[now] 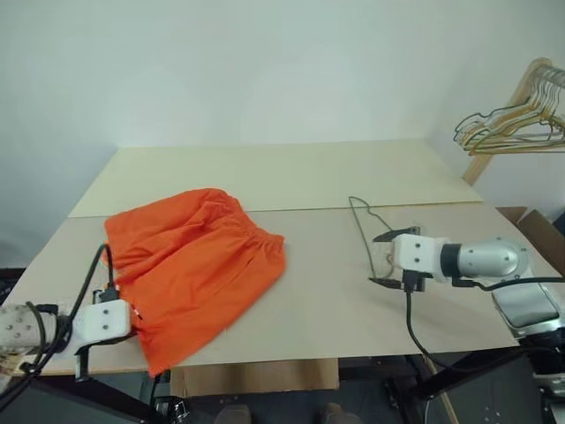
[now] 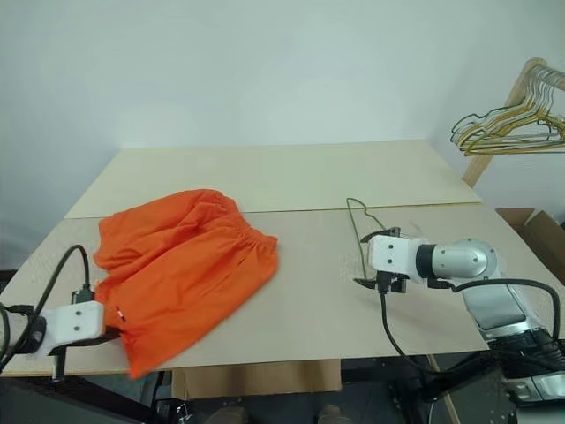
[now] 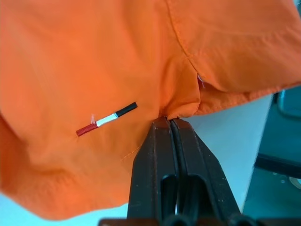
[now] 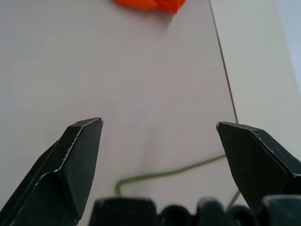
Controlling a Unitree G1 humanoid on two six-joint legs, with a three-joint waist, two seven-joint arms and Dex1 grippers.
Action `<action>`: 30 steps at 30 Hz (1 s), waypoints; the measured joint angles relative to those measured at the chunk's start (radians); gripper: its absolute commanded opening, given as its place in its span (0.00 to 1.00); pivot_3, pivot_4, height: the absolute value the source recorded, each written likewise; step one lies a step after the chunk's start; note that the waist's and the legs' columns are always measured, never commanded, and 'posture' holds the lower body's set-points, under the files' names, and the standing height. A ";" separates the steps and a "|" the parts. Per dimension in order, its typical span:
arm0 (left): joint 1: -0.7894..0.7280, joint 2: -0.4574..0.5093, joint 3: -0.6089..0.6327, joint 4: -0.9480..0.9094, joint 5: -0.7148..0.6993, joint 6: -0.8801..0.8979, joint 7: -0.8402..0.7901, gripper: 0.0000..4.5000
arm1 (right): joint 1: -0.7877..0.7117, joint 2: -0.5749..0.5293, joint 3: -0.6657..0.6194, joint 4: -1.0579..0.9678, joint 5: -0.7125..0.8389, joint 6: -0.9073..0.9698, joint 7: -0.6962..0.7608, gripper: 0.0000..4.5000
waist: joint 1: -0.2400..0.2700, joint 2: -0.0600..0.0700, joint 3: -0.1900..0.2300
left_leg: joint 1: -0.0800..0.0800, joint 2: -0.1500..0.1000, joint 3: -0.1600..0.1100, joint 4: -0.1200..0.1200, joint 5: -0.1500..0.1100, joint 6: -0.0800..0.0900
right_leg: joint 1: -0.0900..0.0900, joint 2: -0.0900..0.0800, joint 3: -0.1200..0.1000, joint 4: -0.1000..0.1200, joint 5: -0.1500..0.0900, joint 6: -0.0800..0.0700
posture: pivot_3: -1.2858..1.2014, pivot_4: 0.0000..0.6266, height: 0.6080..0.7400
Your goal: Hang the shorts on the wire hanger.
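Gripping a hem fold of the shorts [image 1: 190,269] at the near left corner of the worktop [image 1: 291,177], the left end effector [image 3: 170,123] has its two black fingers clenched tight on the orange cloth; the wrist view shows the fabric pinched right at the fingertips, beside a small red, white and black tag. The shorts lie spread on the left half of the worktop, gathered waistband toward the middle, one leg reaching the front edge and slightly over it. The right end effector [image 1: 385,260] hovers with its jaws released and spread wide, empty, just above the wire hanger [image 1: 364,225], which lies flat on the right half of the worktop, well apart from the shorts. In the right wrist view a thin green wire curves between the open fingers. A bunch of other hangers [image 1: 516,119] hangs on a wooden rack at the far right.

The step in hand looks like securing the shorts with both end effectors: hem already caught, waistband not yet taken. The next move probably calls for the right fingers to leave the hanger lying on the board, move left to the shorts and close on the waistband.
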 measured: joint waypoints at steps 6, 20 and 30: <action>-0.101 -0.054 -0.019 -0.006 -0.021 0.006 -0.006 0.01 | -0.129 0.243 0.168 0.141 -0.205 -0.141 -0.210 1.00 | -0.004 0.000 0.000 | -0.001 0.000 0.001 0.000 0.000 0.000 | -0.002 0.001 0.001 0.002 0.003 -0.004 | 0.57 0.00 1.00; -0.052 -0.057 -0.021 -0.038 0.011 0.051 0.006 0.01 | -0.497 0.416 0.491 0.889 -0.697 -0.621 -0.743 1.00 | -0.009 -0.001 0.000 | -0.001 0.000 0.002 -0.003 0.000 0.000 | -0.003 0.000 0.002 0.002 0.004 -0.008 | 0.58 0.00 1.00; 0.003 -0.057 0.027 -0.108 0.011 0.093 0.007 0.01 | -0.607 0.565 0.562 1.123 -0.770 -0.713 -0.914 1.00 | -0.025 -0.002 -0.001 | 0.001 0.000 0.001 -0.005 0.000 -0.001 | -0.003 0.001 0.001 0.004 0.004 -0.009 | 0.59 0.00 1.00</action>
